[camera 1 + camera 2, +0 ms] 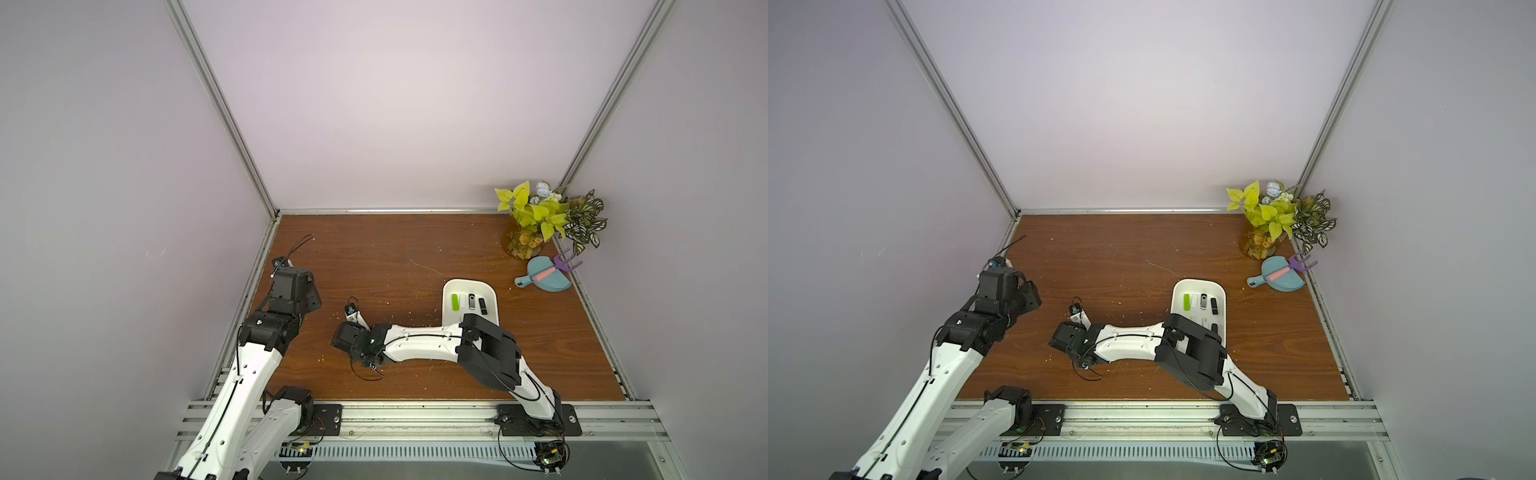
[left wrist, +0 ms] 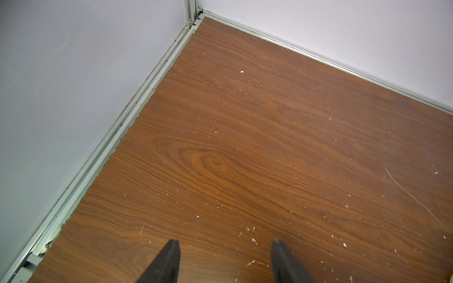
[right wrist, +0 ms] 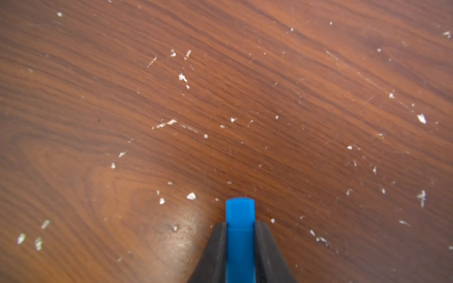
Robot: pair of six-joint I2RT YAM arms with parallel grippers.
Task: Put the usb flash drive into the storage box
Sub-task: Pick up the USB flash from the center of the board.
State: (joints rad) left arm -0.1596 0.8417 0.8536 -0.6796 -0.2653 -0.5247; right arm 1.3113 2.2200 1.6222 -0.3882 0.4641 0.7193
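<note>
Usb flash drive (image 3: 239,212): plain blue, flat, round-cornered end, no markings visible. Location: clamped between the dark fingers of the right gripper (image 3: 239,224), close to the scuffed wooden table (image 3: 245,98), apart from the white storage box (image 1: 451,289). Left gripper (image 2: 225,245): fingers spread, empty.

The right arm's elbow (image 1: 490,353) hides the near end of the storage box (image 1: 469,286) (image 1: 1200,286) in both top views; the usb flash drive (image 3: 239,210) (pinched in the right end effector (image 3: 240,223)) runs off-frame.

Tabletop (image 1: 395,257) centre free; storage box (image 1: 467,287), dustpan (image 1: 552,284), plant (image 1: 536,212) crowd right.
</note>
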